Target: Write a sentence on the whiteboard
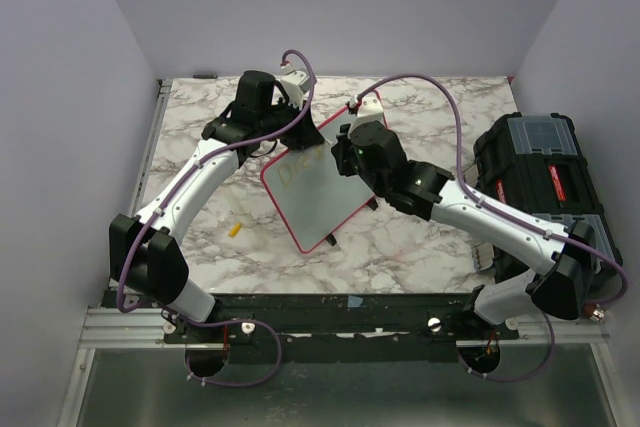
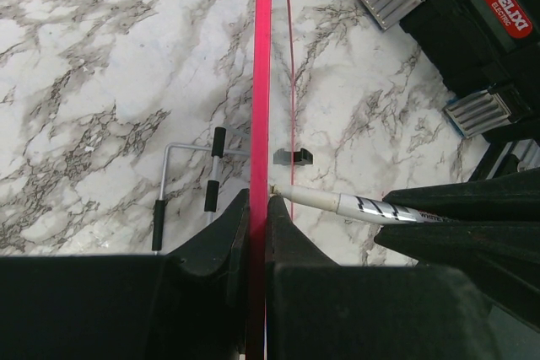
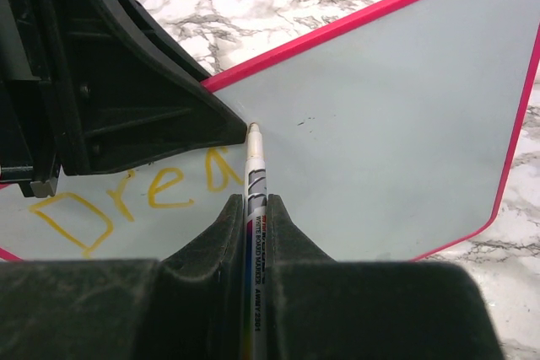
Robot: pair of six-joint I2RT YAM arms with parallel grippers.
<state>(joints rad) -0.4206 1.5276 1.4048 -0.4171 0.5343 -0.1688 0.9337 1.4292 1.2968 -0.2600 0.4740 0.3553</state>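
The whiteboard (image 1: 315,197), white with a red-pink rim, stands tilted on edge at the table's middle. My left gripper (image 1: 284,140) is shut on its upper rim, which runs edge-on as a red line (image 2: 262,82) between the fingers (image 2: 257,201). My right gripper (image 1: 346,154) is shut on a white whiteboard marker (image 3: 256,170), whose tip touches the board's face (image 3: 388,107) just right of the lettering. The sentence (image 3: 126,200) reads "Drea" in yellow. The marker also shows in the left wrist view (image 2: 337,202), its tip at the board.
A black toolbox (image 1: 540,182) stands at the right edge of the marble table (image 1: 200,127). A small yellow cap (image 1: 236,230) lies left of the board. A wire stand with black sleeves (image 2: 186,183) and a small black clip (image 2: 294,156) lie below the board.
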